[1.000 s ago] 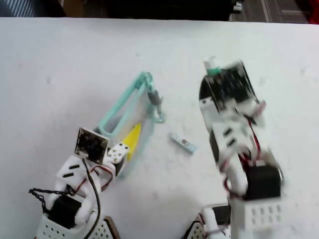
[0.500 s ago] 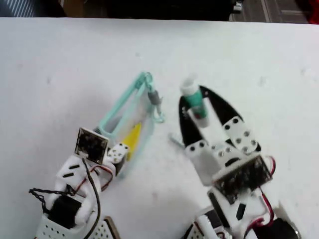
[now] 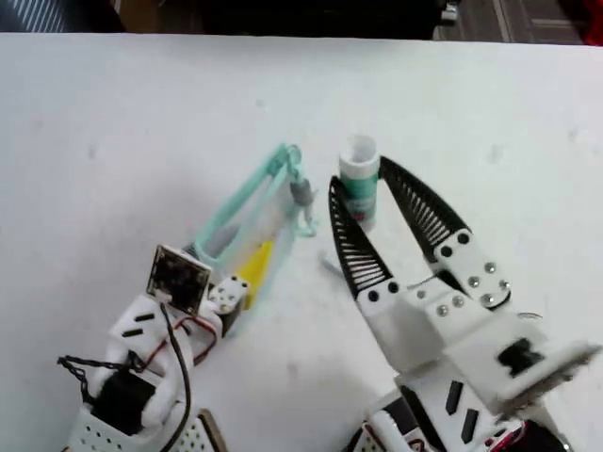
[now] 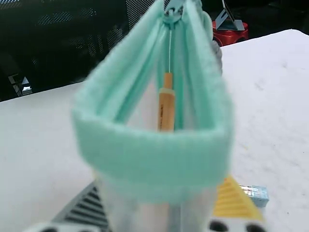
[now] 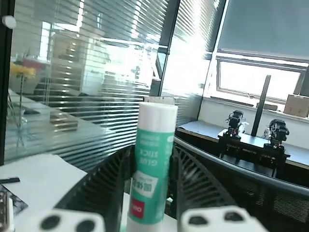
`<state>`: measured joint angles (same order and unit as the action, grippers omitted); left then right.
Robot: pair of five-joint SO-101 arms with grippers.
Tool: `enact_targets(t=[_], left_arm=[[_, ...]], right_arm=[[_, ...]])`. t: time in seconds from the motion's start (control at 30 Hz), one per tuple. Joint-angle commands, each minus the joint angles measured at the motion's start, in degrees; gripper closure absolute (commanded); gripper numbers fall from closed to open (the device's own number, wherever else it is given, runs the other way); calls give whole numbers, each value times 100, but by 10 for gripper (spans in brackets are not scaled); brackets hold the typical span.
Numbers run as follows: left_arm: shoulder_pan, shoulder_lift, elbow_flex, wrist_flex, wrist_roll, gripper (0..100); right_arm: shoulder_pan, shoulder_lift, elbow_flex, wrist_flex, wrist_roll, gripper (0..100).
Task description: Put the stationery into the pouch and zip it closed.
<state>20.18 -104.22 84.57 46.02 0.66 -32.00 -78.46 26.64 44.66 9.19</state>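
Two hands, both loaded – the left hand [image 3: 242, 280] clamps the near end of the mint pouch [image 3: 259, 212], which gapes unzipped on the tabletop [image 3: 141, 122] with an orange pencil [image 4: 166, 108] inside. Just beside its zipper end, the right hand [image 3: 357, 175] pinches an upright glue stick [image 3: 359, 193] between black fingertips.

High view: fixed, above and off arms, looks steeply down on white counter [image 3: 113, 113]; arm bases at near edge. Left wrist view: very near, sights along open pouch [image 4: 154, 145] toward dark room. Right wrist view: near-level, sights out along right tool [image 5: 152, 147] past glue stick [image 5: 153, 174] to windows. Shared with high view: pouch, glue stick.
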Motion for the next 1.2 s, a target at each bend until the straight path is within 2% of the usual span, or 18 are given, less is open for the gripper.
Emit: enact_targets(t=[0.0, 0.23, 0.4, 0.8, 0.93, 1.17], left_arm=[[119, -22, -149, 62, -26, 810], [479, -22, -149, 193, -35, 809], [444, -22, -149, 185, -35, 809], [409, -22, -149, 185, -18, 788], [145, -22, -281, 202, 0, 786], [75, -22, -334, 299, 0, 786]], right_arm=[[-75, 31, -26, -207, -536, 981], [-1007, 127, 466, -541, -545, 981], [-998, 611, 932, -1349, -554, 981], [-1007, 1569, 1530, -2176, -589, 981], [-1007, 1578, 2031, -2554, -571, 981], [-1024, 1560, 2242, -2598, -598, 981]])
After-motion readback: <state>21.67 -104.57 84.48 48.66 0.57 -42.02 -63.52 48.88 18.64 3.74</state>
